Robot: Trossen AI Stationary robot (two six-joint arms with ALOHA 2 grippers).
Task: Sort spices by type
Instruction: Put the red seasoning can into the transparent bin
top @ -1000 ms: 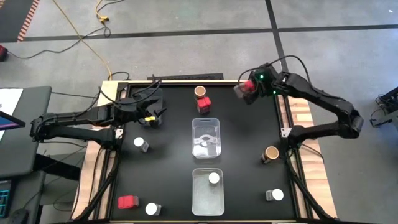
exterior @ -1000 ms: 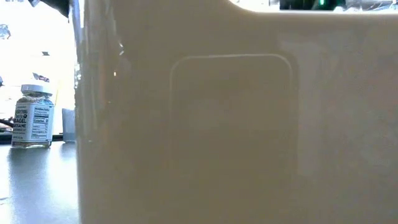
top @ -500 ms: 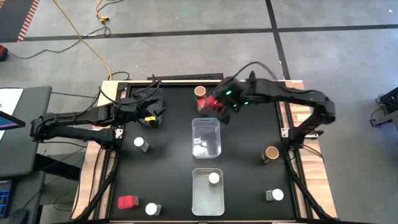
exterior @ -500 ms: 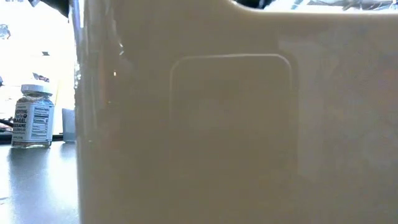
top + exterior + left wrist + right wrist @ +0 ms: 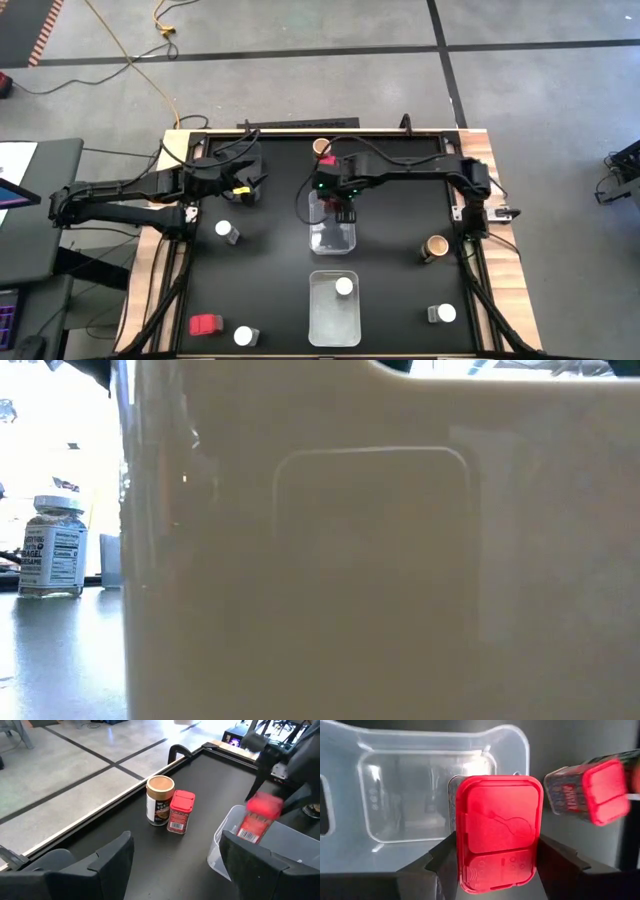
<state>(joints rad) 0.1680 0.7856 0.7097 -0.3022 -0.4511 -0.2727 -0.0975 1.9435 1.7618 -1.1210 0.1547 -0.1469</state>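
Observation:
My right gripper point(image 5: 343, 200) is shut on a red spice box point(image 5: 497, 832) above the far end of the far clear tub point(image 5: 332, 232). Beyond that tub, a brown-topped jar point(image 5: 160, 800) and a second red box point(image 5: 181, 812) stand side by side on the black table. My left gripper point(image 5: 250, 187) hovers open at the far left, nothing between its fingers point(image 5: 112, 857). A white-lidded jar point(image 5: 344, 286) stands in the near clear tub point(image 5: 333, 318). My right gripper pinches the red box between its two fingers point(image 5: 437, 862), on two opposite sides just below the lid point(image 5: 461, 865). The fingers come from above, pointing steeply down. The box hangs lid up, lifted clear over the tub point(image 5: 260, 852).
Loose on the table: a white-lidded jar point(image 5: 228, 231) at the left, a red box point(image 5: 205, 324) and a white-lidded jar point(image 5: 243, 336) at the near left, a brown-topped jar point(image 5: 434, 247) and a white-lidded jar point(image 5: 441, 313) at the right. A tub wall point(image 5: 380, 560) fills the low view.
My right gripper has carried the red box from the far right corner toward the table's left, sinking a little and rolling its wrist, and now hangs over the far tub. The box has stayed lifted clear throughout.

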